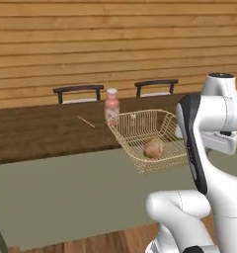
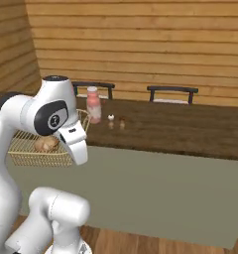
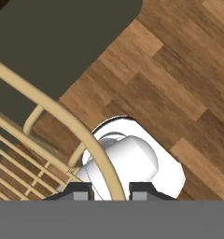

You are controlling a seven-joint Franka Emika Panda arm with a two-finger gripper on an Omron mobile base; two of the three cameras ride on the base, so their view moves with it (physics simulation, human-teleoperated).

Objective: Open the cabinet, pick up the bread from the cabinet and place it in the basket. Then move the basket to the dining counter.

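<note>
The pincer gripped the basket by its rim, roll already inside, held short of the dining worktop; setting it down remained.

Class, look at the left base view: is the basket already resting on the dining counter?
No. The basket, with the bread inside, hangs past the dining counter edge, before its grey-green front.

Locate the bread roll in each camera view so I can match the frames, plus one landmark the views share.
Left base view: the bread lies inside the basket, right of center, just left of the arm.
Right base view: the bread sits at the left edge, in the basket, partly behind the arm.
Hand view: no bread to place here; the basket rim crosses the frame.
Shared landmark: the pink bottle on the dining counter.
</note>
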